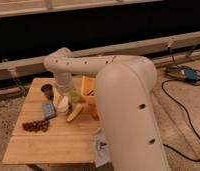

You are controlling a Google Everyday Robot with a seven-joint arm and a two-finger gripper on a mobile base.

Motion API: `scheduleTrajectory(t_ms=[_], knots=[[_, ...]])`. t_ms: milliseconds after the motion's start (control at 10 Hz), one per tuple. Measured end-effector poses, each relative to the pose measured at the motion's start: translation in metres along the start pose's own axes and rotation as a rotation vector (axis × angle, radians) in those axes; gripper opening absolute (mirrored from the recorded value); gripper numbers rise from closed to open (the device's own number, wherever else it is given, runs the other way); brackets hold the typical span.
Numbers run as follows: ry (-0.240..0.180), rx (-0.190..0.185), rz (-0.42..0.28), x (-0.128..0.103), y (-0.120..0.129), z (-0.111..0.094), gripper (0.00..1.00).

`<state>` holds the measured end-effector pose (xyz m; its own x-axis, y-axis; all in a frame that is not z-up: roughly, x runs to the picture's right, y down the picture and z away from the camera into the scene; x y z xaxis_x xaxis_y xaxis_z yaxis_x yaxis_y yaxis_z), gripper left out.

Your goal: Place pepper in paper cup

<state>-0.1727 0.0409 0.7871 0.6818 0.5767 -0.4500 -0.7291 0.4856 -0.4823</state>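
Note:
The white paper cup [62, 105] stands on the wooden table [53, 142], between the blue packet and the yellow corn piece. My gripper [63, 96] hangs at the end of the white arm, directly over the paper cup and close to its rim. The arm's wrist hides the cup's opening. The red pepper is partly visible; it is just below the orange tray, beside the arm.
A small dark brown cup [47, 91] and a small green cup [74, 95] flank the gripper. A yellow corn piece [74, 113], a blue packet [48, 110], a dark berry cluster [35, 126], an orange tray [88, 89] and a white packet [100, 147] lie on the table. Cables run across the floor at the right.

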Motion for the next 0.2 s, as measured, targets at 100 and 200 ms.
scheduleTrajectory(t_ms=[100, 200], knots=[[-0.025, 0.004, 0.019, 0.0058, -0.0049, -0.0129, 0.8], [-0.038, 0.009, 0.034, 0.0105, -0.0116, -0.019, 0.8]])
